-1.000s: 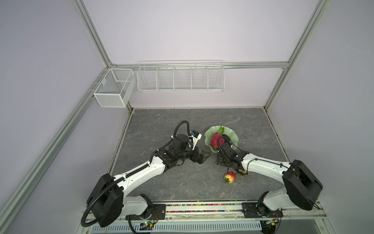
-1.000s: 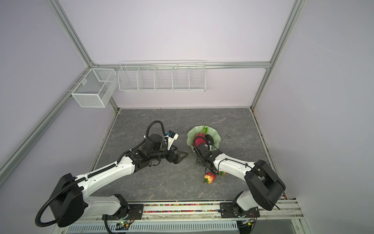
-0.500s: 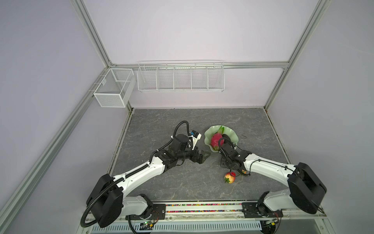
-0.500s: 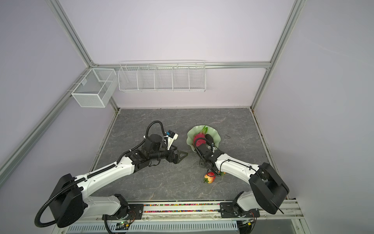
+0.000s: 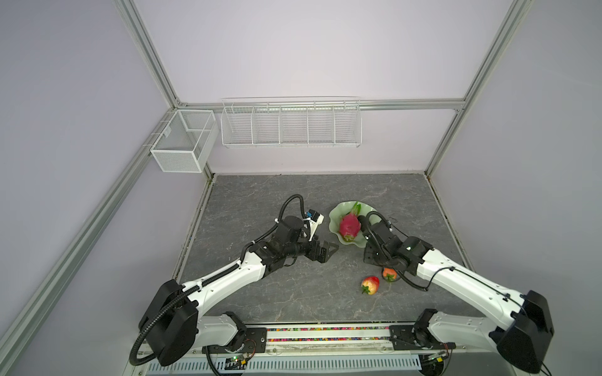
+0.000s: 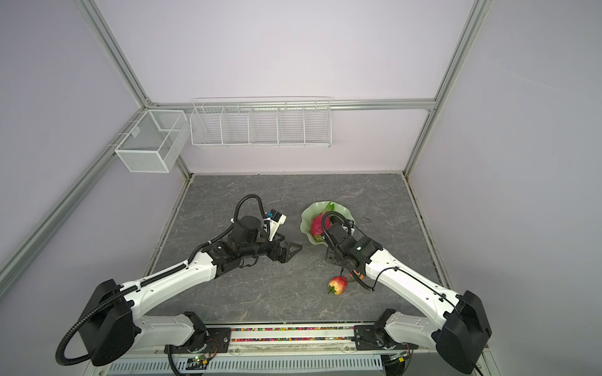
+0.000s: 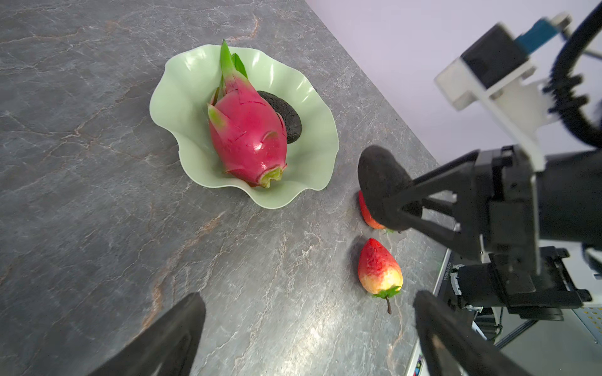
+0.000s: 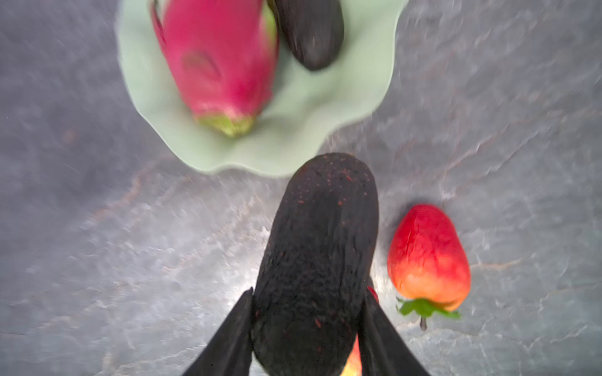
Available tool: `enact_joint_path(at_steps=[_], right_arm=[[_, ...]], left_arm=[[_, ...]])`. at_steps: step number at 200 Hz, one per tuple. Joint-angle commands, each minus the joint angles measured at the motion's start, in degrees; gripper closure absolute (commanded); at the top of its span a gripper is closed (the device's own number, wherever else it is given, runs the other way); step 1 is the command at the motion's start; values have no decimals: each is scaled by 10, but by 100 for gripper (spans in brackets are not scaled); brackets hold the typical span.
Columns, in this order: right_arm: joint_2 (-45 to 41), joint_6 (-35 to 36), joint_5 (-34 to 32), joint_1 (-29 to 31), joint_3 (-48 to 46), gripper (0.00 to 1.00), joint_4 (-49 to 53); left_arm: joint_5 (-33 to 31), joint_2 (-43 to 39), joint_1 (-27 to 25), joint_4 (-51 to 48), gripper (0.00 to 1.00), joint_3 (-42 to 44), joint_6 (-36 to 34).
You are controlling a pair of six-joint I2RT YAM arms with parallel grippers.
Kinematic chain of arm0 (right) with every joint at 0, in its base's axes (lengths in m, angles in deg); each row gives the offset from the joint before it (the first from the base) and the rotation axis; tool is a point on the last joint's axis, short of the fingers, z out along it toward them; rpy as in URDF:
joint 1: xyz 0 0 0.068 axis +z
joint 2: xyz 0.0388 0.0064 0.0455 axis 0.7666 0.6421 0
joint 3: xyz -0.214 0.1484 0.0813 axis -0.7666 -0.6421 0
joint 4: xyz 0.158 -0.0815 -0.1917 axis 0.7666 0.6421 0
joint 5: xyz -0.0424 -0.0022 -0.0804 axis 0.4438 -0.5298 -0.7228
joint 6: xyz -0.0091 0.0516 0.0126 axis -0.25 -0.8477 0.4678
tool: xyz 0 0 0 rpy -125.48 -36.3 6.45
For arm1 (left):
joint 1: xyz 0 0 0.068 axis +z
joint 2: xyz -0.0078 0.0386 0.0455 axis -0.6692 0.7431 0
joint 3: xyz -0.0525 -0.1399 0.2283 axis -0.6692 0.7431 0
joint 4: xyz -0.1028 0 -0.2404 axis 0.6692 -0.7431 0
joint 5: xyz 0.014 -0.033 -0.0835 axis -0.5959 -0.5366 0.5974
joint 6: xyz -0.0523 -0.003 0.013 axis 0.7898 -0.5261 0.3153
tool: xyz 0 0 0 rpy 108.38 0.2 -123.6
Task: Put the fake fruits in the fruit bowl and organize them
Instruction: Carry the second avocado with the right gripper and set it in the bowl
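The fruit bowl (image 7: pixel 169 107) sits on the worktop (image 7: pixel 97 195) with the magenta dragon fruit (image 7: pixel 247 136) lying in it and one dark avocado (image 7: pixel 286 114) tucked against its side. Just outside the bowl's wavy rim, your right gripper (image 8: pixel 308 293) is clamped on the second avocado (image 8: pixel 319 247), a finger pressed on each flank and the bumpy end pointing at the bowl. One strawberry (image 7: pixel 368 215) lies partly hidden under that avocado, and the other strawberry (image 7: pixel 379 267) lies just beside it on the worktop. Your left gripper (image 7: pixel 308 296) hangs nearby, spread wide and holding nothing.
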State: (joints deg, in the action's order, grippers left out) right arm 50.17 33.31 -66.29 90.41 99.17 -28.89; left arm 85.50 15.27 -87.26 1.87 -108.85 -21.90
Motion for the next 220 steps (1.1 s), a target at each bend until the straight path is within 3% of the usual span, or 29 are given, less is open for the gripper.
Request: enact_joint_path(at_steps=[1, 36, 86, 220], right_arm=[[16, 68, 28, -55, 9, 63, -35], [89, 119, 70, -108, 52, 62, -103], [169, 123, 108, -115, 81, 62, -150], [193, 139, 88, -115, 39, 55, -165]], left_arm=[[-9, 24, 1, 8, 1, -37, -6], [-30, 56, 2, -16, 1, -83, -18], [-46, 73, 7, -23, 1, -101, -20], [-42, 67, 14, -25, 1, -95, -19]])
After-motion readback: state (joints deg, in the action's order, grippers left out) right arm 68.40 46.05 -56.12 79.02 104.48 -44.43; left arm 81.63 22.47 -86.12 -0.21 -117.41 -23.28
